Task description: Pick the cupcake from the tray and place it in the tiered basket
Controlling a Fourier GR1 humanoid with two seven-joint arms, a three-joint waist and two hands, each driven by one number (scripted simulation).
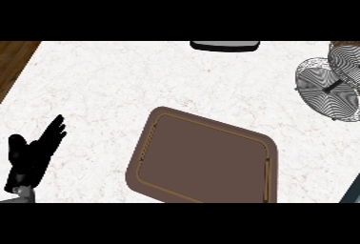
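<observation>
Nearest the camera, at the view's lower left, the left hand (29, 155) rests over the white marbled worktop (105, 81), its black fingers straight and slightly spread, pointing up and to the right, with the thumb standing apart on the left side; it holds nothing and touches none of the task's things; a short piece of grey forearm shows beneath it at the lower edge

Just right of centre lies the brown tray (204, 159), a rounded rectangle turned at an angle, with a thin lighter line running inside its rim; its inner surface shows only plain brown, and no cupcake can be seen on it or anywhere else in the view, so I cannot tell where the cupcake is

At the upper right stands the tiered basket (330, 88), made of fine wire mesh, with one round tier facing the camera and a second partly cut off by the right edge; it sits well apart from the tray

At the top edge sits a pale grey object with a black rim (225, 45), only partly in view; a strip of wooden floor (14, 59) shows at the upper left; a dark bluish-grey sliver (352, 193) enters at the lower right corner, and whether it belongs to the right arm cannot be told
</observation>
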